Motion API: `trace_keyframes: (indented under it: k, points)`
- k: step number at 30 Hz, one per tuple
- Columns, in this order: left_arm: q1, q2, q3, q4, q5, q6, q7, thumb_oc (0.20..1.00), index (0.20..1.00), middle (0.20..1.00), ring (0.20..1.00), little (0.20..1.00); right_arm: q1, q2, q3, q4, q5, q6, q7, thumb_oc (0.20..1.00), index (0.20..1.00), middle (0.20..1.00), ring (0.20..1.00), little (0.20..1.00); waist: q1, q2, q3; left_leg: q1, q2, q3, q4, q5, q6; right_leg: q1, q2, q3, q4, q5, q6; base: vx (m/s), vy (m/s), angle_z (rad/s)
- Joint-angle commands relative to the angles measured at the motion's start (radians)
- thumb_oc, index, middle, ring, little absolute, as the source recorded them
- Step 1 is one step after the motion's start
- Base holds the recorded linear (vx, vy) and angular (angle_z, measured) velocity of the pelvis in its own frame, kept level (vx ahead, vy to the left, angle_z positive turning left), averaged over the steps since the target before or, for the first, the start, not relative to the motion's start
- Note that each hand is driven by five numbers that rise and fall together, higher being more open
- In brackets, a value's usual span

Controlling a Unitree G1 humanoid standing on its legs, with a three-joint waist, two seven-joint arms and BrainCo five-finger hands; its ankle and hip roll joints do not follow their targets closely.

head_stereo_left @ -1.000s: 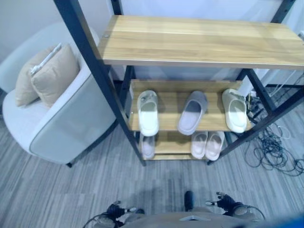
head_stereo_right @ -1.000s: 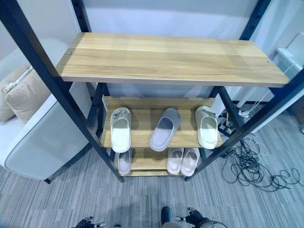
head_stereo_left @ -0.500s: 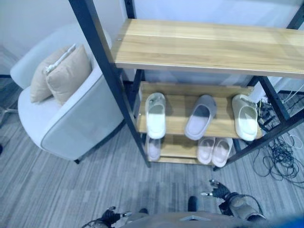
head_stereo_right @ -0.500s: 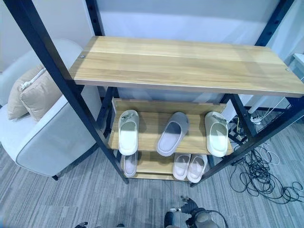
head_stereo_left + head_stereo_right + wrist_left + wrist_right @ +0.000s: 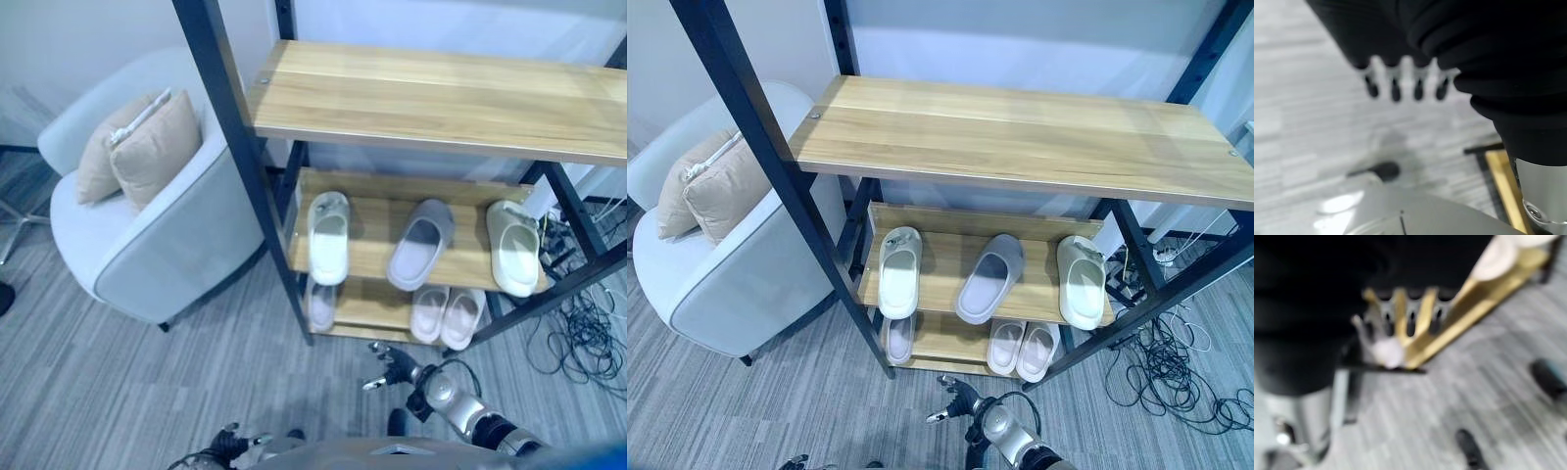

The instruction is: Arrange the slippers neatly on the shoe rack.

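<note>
The shoe rack (image 5: 436, 86) has a black frame and wooden shelves. Its middle shelf holds a white slipper (image 5: 328, 238) at the left, a grey slipper (image 5: 421, 245) turned at a slant in the middle and a cream slipper (image 5: 514, 248) at the right. On the bottom shelf lie one pale slipper (image 5: 319, 304) at the left and a pale pair (image 5: 447, 314) at the right. My right hand (image 5: 398, 369) hangs open over the floor just before the bottom shelf, holding nothing. My left hand (image 5: 233, 443) stays low near my body, fingers (image 5: 1395, 83) straight.
A grey armchair (image 5: 167, 245) with two beige cushions (image 5: 147, 147) stands close against the rack's left post. Loose cables (image 5: 588, 343) lie on the floor at the rack's right side. Grey plank floor stretches in front of the rack.
My right hand has risen and swung left and forward, toward the front of the bottom shelf. The camera has shifted, so the whole scene sits further right. The slippers have not moved.
</note>
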Motion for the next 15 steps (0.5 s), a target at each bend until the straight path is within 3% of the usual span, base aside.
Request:
trace_keyframes:
  k: [1,8,15]
  points:
    - [-0.038,-0.021,-0.051,0.094,0.058,-0.014,0.016,1.000,1.000,1.000,1.000,1.000,-0.053,-0.107,0.080,-0.240,-0.038,-0.085,0.059,1.000,1.000,1.000,1.000,1.000,-0.005,0.007,0.001,-0.069,0.033,-0.055,-0.014,0.101,-0.033,0.131,-0.020,-0.012,0.014,-0.135,0.078,-0.03,0.005,0.00]
    - [-0.030,-0.016,-0.036,0.100,0.079,-0.021,0.008,1.000,1.000,1.000,1.000,1.000,-0.041,-0.245,0.070,-0.498,-0.014,-0.117,0.113,1.000,1.000,1.000,1.000,1.000,-0.018,0.002,-0.002,-0.072,0.036,-0.047,-0.014,0.100,-0.035,0.124,-0.022,-0.007,0.014,-0.132,0.083,0.00,0.001,0.00]
    - [-0.046,-0.030,-0.055,0.085,0.111,-0.034,-0.005,1.000,1.000,1.000,1.000,1.000,0.024,-0.387,-0.028,-0.761,0.007,-0.163,0.120,1.000,1.000,1.000,1.000,1.000,-0.033,0.003,-0.008,-0.077,0.038,-0.048,-0.014,0.099,-0.036,0.118,-0.022,-0.009,0.014,-0.129,0.087,0.00,0.000,0.00]
